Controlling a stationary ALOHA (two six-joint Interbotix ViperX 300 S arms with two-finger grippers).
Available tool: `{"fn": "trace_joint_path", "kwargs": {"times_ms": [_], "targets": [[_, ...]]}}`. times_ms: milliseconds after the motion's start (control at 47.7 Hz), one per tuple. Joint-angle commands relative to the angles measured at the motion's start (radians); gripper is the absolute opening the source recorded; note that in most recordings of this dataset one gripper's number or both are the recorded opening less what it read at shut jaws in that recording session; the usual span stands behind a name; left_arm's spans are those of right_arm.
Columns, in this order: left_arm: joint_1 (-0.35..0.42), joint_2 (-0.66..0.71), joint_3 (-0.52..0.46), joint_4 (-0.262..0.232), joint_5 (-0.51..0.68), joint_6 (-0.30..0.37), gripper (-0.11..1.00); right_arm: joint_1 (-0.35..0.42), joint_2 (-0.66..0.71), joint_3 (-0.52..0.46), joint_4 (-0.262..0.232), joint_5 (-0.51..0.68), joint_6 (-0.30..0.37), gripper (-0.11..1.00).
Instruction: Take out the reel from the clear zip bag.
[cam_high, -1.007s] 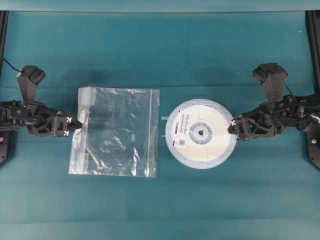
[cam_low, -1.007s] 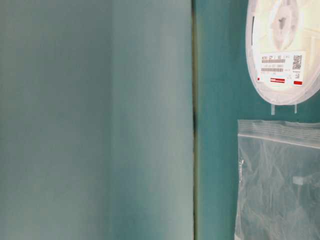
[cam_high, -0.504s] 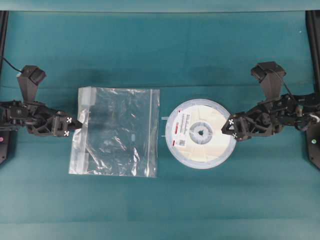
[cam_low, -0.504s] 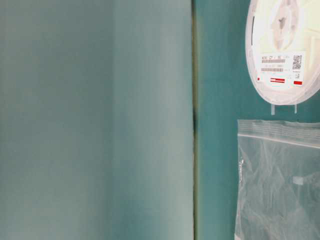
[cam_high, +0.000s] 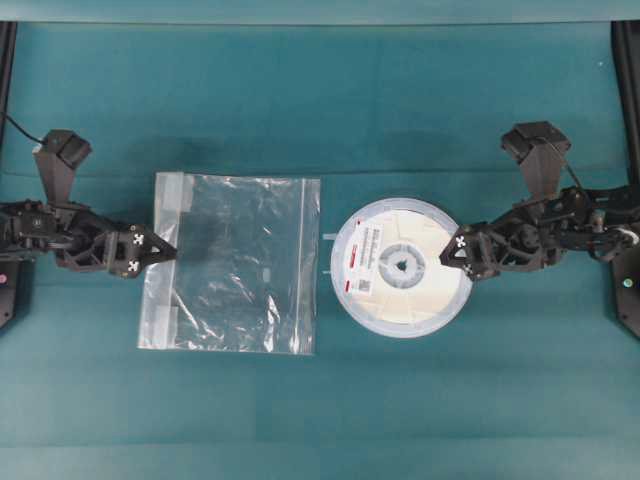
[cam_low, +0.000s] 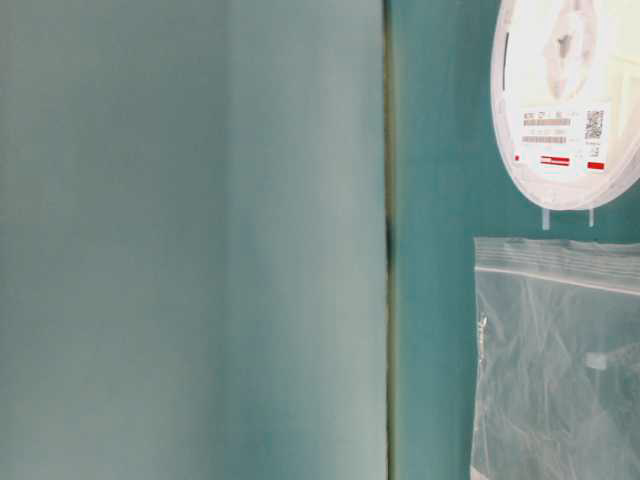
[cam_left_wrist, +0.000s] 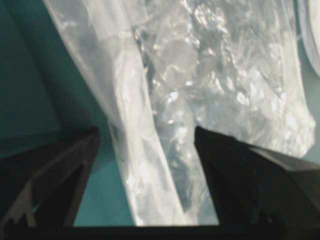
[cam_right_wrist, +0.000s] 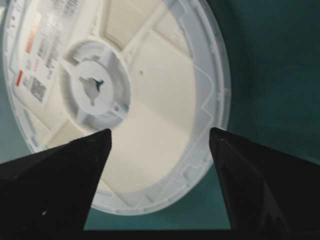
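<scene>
Teal cloth (cam_high: 330, 110) is lying bare around both spread grippers: left gripper (cam_high: 165, 252) straddling the clear zip bag (cam_high: 235, 265) edge, right gripper (cam_high: 452, 258) facing the reel (cam_high: 402, 266).

Overhead looks straight down; the turned table-level view shares the reel (cam_high: 402, 266).

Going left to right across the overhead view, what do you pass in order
left gripper → clear zip bag → reel → right gripper, which reaches over the reel's right edge.
</scene>
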Motion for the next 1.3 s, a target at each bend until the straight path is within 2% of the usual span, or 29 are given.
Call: {"fn": "trace_joint_path", "kwargs": {"times_ms": [0,189,504,713,902,986,1154,1280], "targets": [[0.000,-0.018,-0.017,0.002,0.017,0.002,0.88,0.000,-0.009,-0.015,-0.003,-0.020,-0.005,0.89],[-0.002,-0.133,-0.032,0.003,0.115,0.011,0.86,0.000,-0.055,-0.026,-0.008,-0.020,-0.012,0.89],[-0.002,-0.472,-0.048,0.011,0.396,0.035,0.86,0.000,-0.193,-0.035,-0.051,0.009,-0.025,0.89],[-0.002,-0.716,-0.067,0.011,0.538,0.179,0.85,0.000,-0.282,-0.057,-0.132,0.017,-0.061,0.89],[-0.003,-0.831,-0.089,0.011,0.630,0.301,0.85,0.008,-0.324,-0.064,-0.212,0.014,-0.098,0.89],[-0.018,-0.857,-0.098,0.011,0.635,0.362,0.85,0.021,-0.334,-0.071,-0.247,0.002,-0.120,0.89],[-0.057,-0.865,-0.106,0.011,0.606,0.462,0.85,0.060,-0.341,-0.084,-0.348,-0.008,-0.158,0.89],[-0.089,-0.856,-0.106,0.011,0.569,0.512,0.85,0.084,-0.341,-0.084,-0.373,-0.008,-0.186,0.89]]}}
